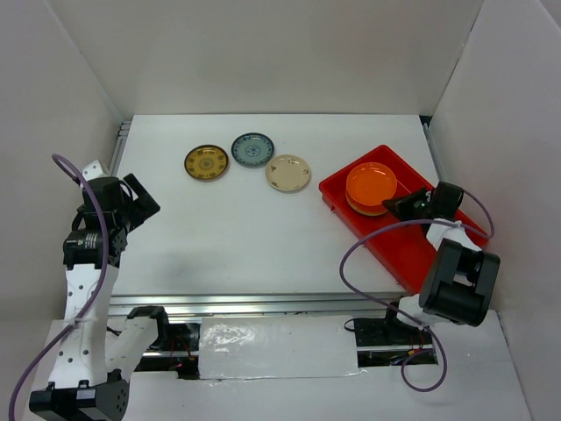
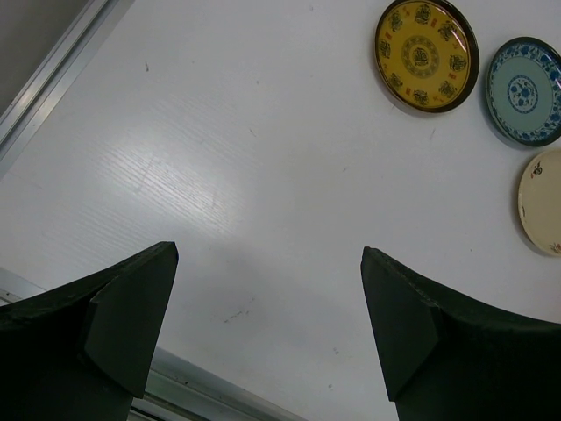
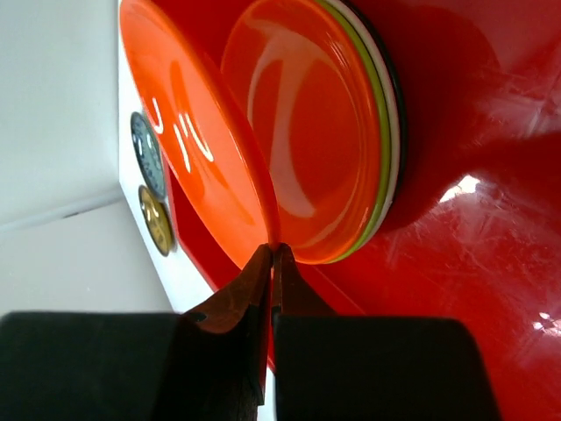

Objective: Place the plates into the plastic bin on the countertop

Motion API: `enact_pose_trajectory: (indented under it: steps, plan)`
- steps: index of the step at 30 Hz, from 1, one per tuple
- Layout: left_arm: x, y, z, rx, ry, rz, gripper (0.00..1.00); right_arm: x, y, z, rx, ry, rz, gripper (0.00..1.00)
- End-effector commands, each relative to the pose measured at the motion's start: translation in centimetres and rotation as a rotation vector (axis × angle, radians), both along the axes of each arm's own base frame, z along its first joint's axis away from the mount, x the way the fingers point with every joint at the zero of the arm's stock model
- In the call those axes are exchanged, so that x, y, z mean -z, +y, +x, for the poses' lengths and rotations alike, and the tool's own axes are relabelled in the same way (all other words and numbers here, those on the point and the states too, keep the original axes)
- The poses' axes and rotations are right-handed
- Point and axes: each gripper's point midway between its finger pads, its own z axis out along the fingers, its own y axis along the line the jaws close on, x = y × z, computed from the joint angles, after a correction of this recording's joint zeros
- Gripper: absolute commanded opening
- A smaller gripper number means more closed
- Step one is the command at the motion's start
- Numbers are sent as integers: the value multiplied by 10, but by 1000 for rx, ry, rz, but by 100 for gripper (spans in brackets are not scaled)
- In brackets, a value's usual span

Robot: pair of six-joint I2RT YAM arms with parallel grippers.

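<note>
Right hand (image 3: 273,254): jaws fully closed, pinching the near rim of an orange plate (image 3: 197,149). Grip is on the edge only.

Position of the held plate: it is tilted, leaning away toward the left of the right wrist view, over a stack (image 3: 351,175) that sits in the red plastic bin (image 1: 412,250). The pinched rim is right at the near lip of the stack. I cannot tell whether the two touch there. The stack shows a second orange plate (image 3: 307,132) on top, with a lime green plate (image 3: 379,132), a pale rim and a black rim below it.

In the top view the bin lies at the right of the frame, and the stack is in its upper-left end, just left of my right hand.

Judgement: the held plate is already over its destination. What remains is to lay it flat and let go.

Left hand (image 2: 267,263): jaws at full spread, holding and touching nothing, above bare bench (image 1: 245,237) at the left of the top view.

Outstanding items form a row at upper centre of the top view:
- The yellow-brown patterned plate (image 1: 206,162) is nearest my left hand, up and to its right.
- The blue-grey patterned plate (image 1: 252,150) is in the middle.
- The beige plate (image 1: 288,173) is nearest the bin and my right hand.

All are round, so no long axis applies.
</note>
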Motion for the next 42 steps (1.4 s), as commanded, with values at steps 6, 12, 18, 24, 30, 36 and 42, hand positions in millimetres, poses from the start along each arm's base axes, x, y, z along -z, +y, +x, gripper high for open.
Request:
enact_pose_trajectory:
  steps: [6,12,18,24,30,36,42]
  plan:
    - [0,-4,12,52,-20,9,99,-19,0,6,-28,-70,-51,51]
    - [3,-8,17,69,-14,-13,99,-43,0,-6,-7,-94,-65,100]
    - [11,-68,55,245,-52,-332,99,-128,25,-28,14,-286,-262,100]
    - [63,-91,150,204,-137,-636,99,-198,137,-69,-428,-609,-196,100]
    - [130,-73,247,179,-258,-656,99,-228,220,-148,-885,-828,-59,100]
    - [185,-70,286,183,-204,-662,96,-223,227,-176,-921,-820,-89,100]
    - [244,-55,283,51,-59,-638,74,-224,223,-180,-866,-798,-58,100]
